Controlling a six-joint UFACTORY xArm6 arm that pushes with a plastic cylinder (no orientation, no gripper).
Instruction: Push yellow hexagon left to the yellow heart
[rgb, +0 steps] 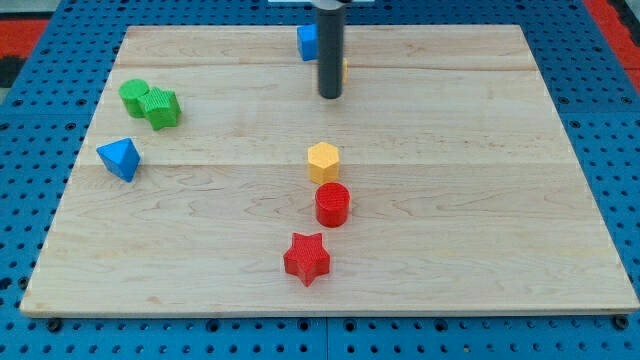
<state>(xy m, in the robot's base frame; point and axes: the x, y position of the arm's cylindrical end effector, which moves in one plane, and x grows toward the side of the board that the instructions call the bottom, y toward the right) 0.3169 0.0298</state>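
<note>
A red star-shaped block (306, 259) is seen nearest the wooden table's (480, 200) bottom edge, with a red cylinder block (332, 204) just above it and the yellow hexagon block (323, 161) touching or nearly touching that, mid-table. Toward the left edge a blue triangular block (119, 158) and two touching green blocks (150, 102) are noted. Near the top edge, my tip (329, 96), a plain rod with nothing clamped, is found well above the hexagon, partly hiding a blue block (307, 41) and a yellow sliver (343, 70), shape unclear.

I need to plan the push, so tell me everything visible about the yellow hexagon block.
The yellow hexagon block is a small, matte, solid-looking six-sided prism standing flat on the wooden board, near its middle. The red cylinder block sits just below it, touching or nearly so. My tip is apart, toward the view's top.
</note>
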